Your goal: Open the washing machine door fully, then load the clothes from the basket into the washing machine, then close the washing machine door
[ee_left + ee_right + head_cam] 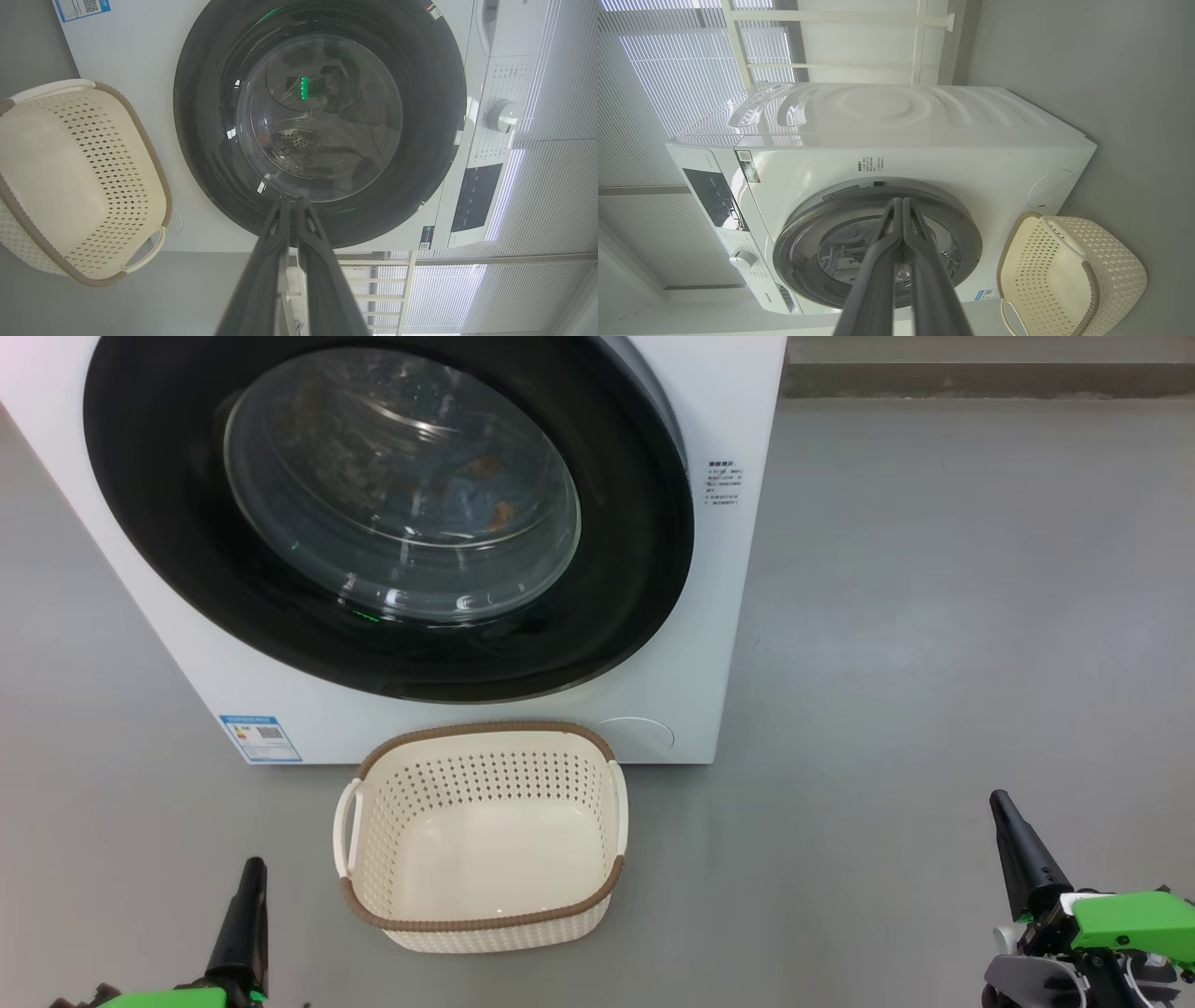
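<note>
We see the basket point(485, 726) empty on the floor by the washing machine point(728, 644), clothes point(490, 495) visible thru the washing machine door point(635, 569), which looks shut. Left gripper point(252, 873) & right gripper point(1004, 803): pinched closed, holding nothing. We'd confirm the latch w/ a flat push.

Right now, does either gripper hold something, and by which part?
Nothing is held. The left gripper and the right gripper are both shut and empty.
</note>
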`<state>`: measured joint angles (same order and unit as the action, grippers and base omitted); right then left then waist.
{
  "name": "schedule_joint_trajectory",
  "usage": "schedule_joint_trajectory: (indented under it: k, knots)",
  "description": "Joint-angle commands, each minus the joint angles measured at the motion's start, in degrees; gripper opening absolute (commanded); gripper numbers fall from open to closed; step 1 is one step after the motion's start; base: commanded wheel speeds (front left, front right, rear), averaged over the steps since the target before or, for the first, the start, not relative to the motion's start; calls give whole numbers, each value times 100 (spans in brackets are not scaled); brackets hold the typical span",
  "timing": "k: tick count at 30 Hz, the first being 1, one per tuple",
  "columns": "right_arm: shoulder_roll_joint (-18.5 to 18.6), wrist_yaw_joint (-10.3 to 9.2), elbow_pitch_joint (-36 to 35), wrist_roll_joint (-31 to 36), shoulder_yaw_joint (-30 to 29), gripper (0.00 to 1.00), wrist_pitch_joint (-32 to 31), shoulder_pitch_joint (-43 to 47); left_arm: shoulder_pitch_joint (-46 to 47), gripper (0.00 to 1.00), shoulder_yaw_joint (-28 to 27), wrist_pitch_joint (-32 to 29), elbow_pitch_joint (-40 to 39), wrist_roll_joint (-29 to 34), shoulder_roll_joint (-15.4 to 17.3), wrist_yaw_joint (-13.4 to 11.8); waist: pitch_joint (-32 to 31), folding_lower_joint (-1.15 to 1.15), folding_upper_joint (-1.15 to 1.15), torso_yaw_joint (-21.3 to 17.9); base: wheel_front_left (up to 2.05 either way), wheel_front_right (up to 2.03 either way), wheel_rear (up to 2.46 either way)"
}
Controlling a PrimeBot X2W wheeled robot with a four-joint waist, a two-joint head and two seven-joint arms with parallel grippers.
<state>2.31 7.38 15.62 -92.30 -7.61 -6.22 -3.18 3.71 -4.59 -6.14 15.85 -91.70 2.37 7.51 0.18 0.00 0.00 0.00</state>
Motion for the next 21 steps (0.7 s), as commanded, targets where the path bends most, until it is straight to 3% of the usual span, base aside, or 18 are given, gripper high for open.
schedule_joint_trajectory:
  k: [1, 21]
  knots:
    - [59, 11, -159, 16, 106, 0, -28, -300, 248, 0, -193, -35, -181, -48, 51, -2, 0, 0, 0, 0, 0, 0, 0]
    - [58, 11, -159, 17, 105, 0, -29, -300, 247, 0, -192, -34, -182, -48, 51, -2, 0, 0, 0, 0, 0, 0, 0]
